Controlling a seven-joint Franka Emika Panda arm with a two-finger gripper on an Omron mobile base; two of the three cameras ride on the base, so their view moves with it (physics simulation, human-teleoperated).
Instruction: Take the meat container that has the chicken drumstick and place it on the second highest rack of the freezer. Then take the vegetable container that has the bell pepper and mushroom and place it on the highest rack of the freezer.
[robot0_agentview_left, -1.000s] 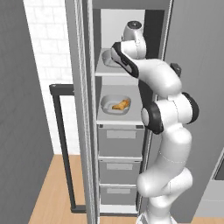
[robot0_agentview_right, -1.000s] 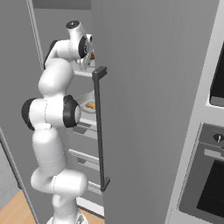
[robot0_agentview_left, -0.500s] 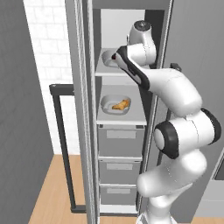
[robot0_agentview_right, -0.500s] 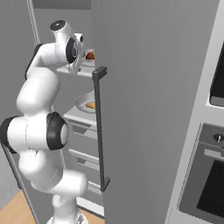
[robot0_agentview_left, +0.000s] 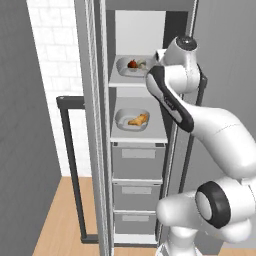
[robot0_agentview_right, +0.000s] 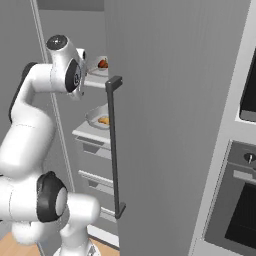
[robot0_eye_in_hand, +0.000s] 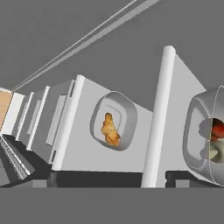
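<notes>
The end effector sits at the front of the open freezer (robot0_agentview_left: 150, 30), level with the highest rack (robot0_agentview_left: 127, 80); its fingers are hidden, so its opening and any hold cannot be told. On that rack a tray (robot0_agentview_left: 132, 66) holds the bell pepper (robot0_agentview_left: 132, 64) and mushroom (robot0_eye_in_hand: 215, 151). On the rack below, a second tray (robot0_agentview_left: 131, 120) holds the chicken drumstick (robot0_agentview_left: 138, 120). Three drawers (robot0_agentview_left: 138, 160) lie beneath. The freezer door (robot0_agentview_right: 175, 125) with its bar handle (robot0_agentview_right: 116, 145) stands open beside the arm.
</notes>
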